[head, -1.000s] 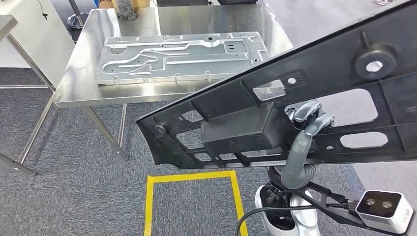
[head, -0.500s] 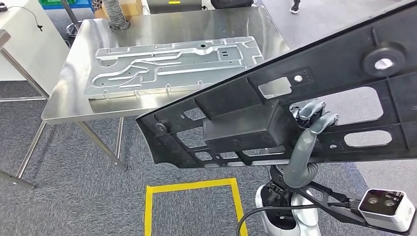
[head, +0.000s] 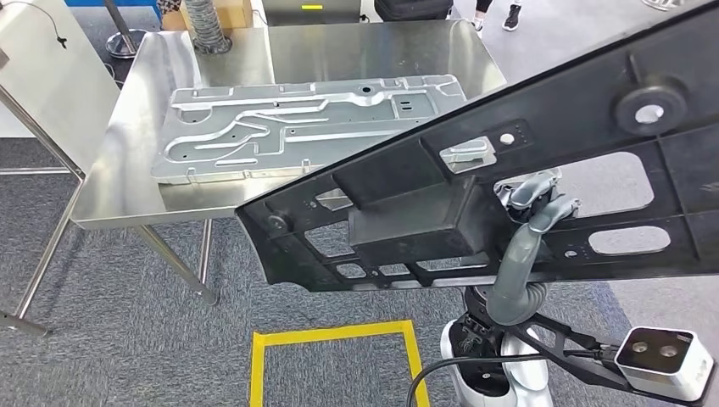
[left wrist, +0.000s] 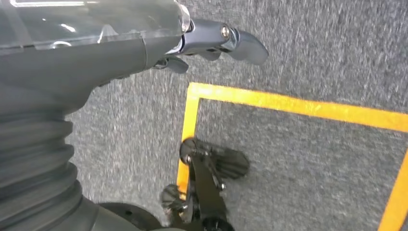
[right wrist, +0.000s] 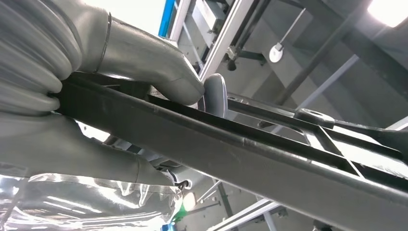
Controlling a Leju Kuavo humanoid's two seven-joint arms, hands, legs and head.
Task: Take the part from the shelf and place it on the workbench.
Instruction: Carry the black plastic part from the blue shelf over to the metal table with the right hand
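Observation:
The part (head: 424,220) is a large black plastic panel with cut-outs and a boxy block, held tilted across the right half of the head view. My right hand (head: 534,203) grips it from below at a rib near the middle; up close the right hand (right wrist: 96,96) clamps the part's edge (right wrist: 250,154) between thumb and fingers. The steel workbench (head: 373,47) stands ahead at upper left, beyond the part's lower tip. My left hand (left wrist: 96,53) hangs over the carpet with its thumb out and nothing in it.
A flat silver metal plate (head: 305,123) with pressed channels covers much of the workbench top. Yellow tape (head: 331,335) marks a rectangle on the grey carpet below. A white table (head: 51,59) stands at the far left. A person's feet (head: 511,15) show behind the workbench.
The whole view has shifted slightly, so the camera moved; the workbench sits a little differently in frame. The black part stays in my right hand's grip at the same tilt.

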